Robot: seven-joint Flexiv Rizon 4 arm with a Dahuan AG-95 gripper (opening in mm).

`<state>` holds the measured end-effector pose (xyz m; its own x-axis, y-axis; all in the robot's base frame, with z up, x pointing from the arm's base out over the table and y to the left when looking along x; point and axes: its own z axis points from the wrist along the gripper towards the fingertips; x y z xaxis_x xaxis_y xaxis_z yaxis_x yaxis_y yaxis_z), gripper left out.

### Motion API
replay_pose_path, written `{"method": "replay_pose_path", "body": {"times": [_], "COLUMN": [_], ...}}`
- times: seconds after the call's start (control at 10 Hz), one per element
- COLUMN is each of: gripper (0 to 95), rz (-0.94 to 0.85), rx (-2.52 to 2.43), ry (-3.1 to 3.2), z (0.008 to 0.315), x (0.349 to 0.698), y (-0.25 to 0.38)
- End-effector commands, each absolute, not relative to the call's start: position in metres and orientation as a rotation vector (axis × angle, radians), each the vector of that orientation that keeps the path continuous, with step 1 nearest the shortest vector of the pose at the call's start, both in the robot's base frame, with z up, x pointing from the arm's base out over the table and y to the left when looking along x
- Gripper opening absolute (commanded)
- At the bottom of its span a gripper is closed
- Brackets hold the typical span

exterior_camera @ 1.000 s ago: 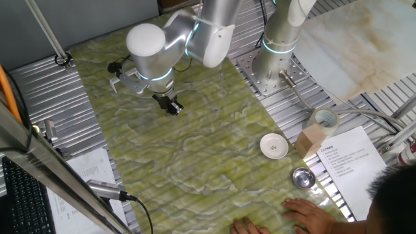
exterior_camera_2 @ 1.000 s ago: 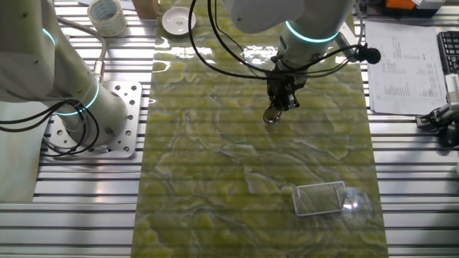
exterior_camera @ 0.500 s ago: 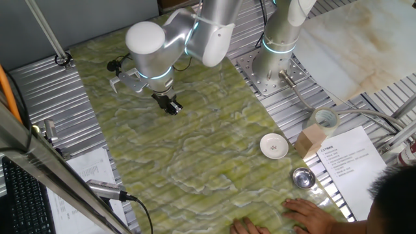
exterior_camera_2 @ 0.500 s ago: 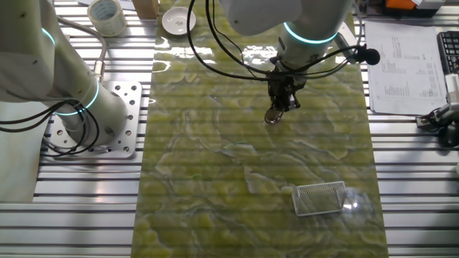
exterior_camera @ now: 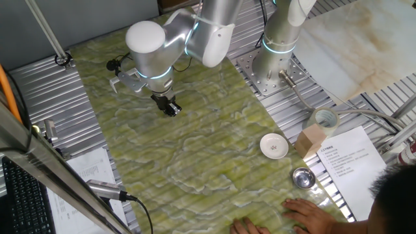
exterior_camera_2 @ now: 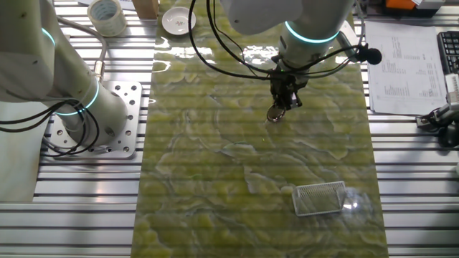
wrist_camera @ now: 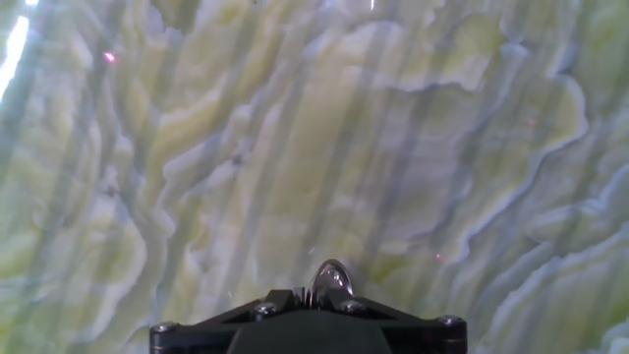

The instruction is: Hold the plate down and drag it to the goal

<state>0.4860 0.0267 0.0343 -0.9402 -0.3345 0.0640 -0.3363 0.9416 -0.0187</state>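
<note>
The plate [exterior_camera_2: 273, 114] is a small shiny silver dish over the green marbled mat. It is held between my gripper's tips. In the hand view only its rim [wrist_camera: 330, 277] shows, just ahead of the fingers. My gripper [exterior_camera_2: 283, 102] points straight down, its jaws closed, with the tips gripping the plate. In one fixed view the gripper [exterior_camera: 169, 108] stands at the mat's upper left and hides the plate. The goal [exterior_camera_2: 320, 198] is a thin white frame on the mat, well apart from the plate, towards the bottom right of the other fixed view.
A white dish [exterior_camera: 273, 145] and a steel bowl [exterior_camera: 303, 177] sit by a box [exterior_camera: 311, 140] and a tape roll [exterior_camera: 324, 120]. A person's hand [exterior_camera: 305, 211] rests on the mat's near edge. A second arm's base [exterior_camera: 273, 68] stands beside the mat.
My gripper and the plate in it have moved a little over the mat, up and to the right in the other fixed view. The rest has not moved.
</note>
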Motion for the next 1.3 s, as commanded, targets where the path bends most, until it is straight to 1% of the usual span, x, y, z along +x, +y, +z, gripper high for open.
{"method": "replay_pose_path", "body": {"times": [0.1, 0.4, 0.6, 0.7, 0.9, 1.3], "gripper": [19.0, 19.0, 19.0, 38.0, 38.0, 38.0], "rz": [0.034, 0.004, -0.054, -0.064, -0.093, -0.080], "rx": [0.524, 0.510, 0.488, 0.485, 0.467, 0.459], "ry": [-3.039, -3.048, -3.061, -3.061, -3.062, -3.056], "z": [0.036, 0.036, 0.040, 0.043, 0.048, 0.046], "x": [0.485, 0.486, 0.487, 0.488, 0.491, 0.492], "y": [0.028, 0.028, 0.028, 0.028, 0.032, 0.031]}}
